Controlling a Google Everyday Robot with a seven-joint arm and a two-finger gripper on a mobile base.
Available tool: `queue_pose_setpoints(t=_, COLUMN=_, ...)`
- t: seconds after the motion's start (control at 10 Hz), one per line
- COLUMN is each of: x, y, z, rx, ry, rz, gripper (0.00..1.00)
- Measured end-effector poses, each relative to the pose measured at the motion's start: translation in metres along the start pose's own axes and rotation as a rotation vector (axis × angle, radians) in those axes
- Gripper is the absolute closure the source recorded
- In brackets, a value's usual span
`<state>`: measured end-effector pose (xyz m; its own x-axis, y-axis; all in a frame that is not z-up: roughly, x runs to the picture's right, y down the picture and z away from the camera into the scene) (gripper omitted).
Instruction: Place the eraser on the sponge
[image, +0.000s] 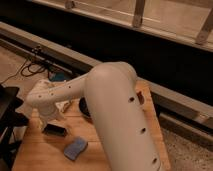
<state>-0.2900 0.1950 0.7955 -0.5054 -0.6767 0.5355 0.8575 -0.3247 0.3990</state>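
Hanging right over the eraser, which lies on the surface, the end effector is open. The sponge lies near, at the eraser's 4 o'clock. The eraser should be gripped centred, across its narrow width.

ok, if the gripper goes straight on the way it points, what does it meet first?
Probably the eraser: the gripper points down directly over it. The sponge lies off that line, nearer the camera. Depth between gripper and eraser is unclear.
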Motion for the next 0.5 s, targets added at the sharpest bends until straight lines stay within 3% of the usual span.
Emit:
queue_pose_setpoints(t=0.3, x=-0.001, y=0.001, z=0.002, rx=-0.008, ry=-0.005, rz=-0.015, gripper=0.2)
queue_pose_setpoints(t=0.5, x=-0.004, y=0.0, z=0.015, rx=0.0, ry=-0.033, rz=-0.035, gripper=0.2)
